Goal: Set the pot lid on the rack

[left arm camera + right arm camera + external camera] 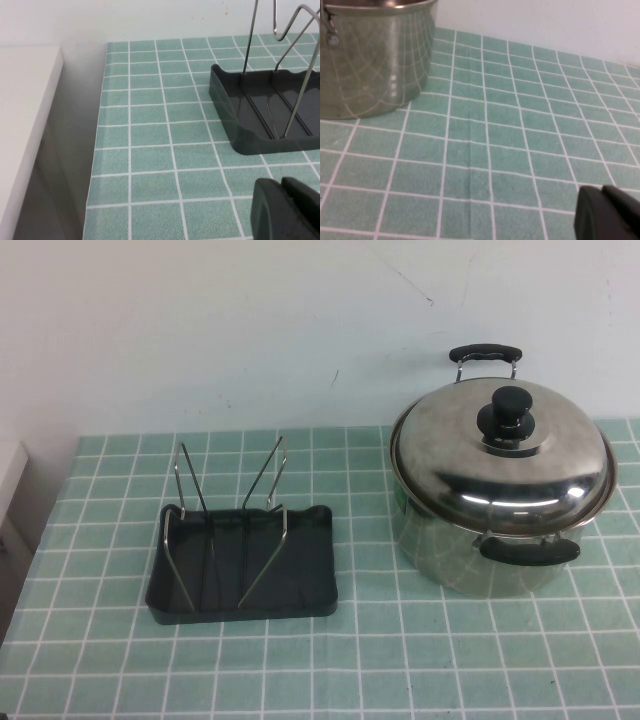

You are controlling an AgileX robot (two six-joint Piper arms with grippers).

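The shiny domed pot lid [500, 455] with a black knob [513, 412] sits on the steel pot [460, 560] at the table's right. The dark rack [245, 565] with upright silver wire loops stands left of centre, empty. Neither arm shows in the high view. My left gripper [283, 184] is shut and empty, raised in front of the rack. My right gripper [601, 192] is shut and empty over bare tiles, apart from the pot's wall [370, 60]. The lid's lower edge shows in the right wrist view.
The table has a green tiled cloth [380, 660]. Its left edge [97, 150] drops beside a white counter [25, 110]. A white wall [250, 330] runs behind the table. The pot has two black handles [530, 550].
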